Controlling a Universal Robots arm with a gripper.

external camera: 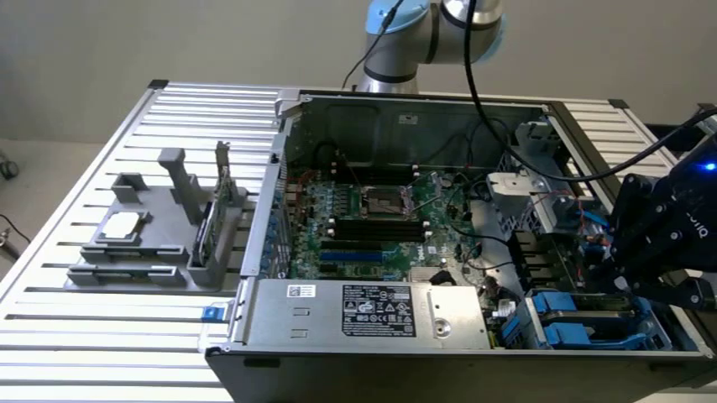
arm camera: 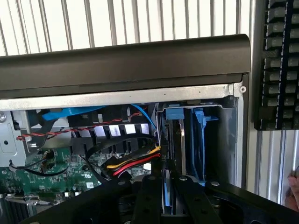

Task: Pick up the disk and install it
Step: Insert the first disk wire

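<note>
My gripper point(external camera: 641, 267) hangs over the drive bays at the exterior view's right end of the open computer case point(external camera: 448, 336). In the wrist view its two black fingers point(arm camera: 149, 198) stand close together on a thin blue-edged slab seen edge-on, the disk point(arm camera: 167, 197). The gripper point(arm camera: 166, 182) holds it upright in line with the drive bay point(arm camera: 187, 135). Just beyond the fingertips, blue carrier tabs point(arm camera: 174, 114) and a silver strip stand in the bay's slots. In the exterior view the gripper body hides the disk.
Red, yellow and black cables point(arm camera: 133, 164) run close beside the bay. Two blue carriers point(external camera: 566, 323) sit low in the case near the power supply point(external camera: 381, 311). A grey fixture point(external camera: 146, 252) with a silver chip point(external camera: 121, 225) and a green card point(external camera: 227, 206) stands on the slatted table. A keyboard point(arm camera: 280, 65) lies outside the case.
</note>
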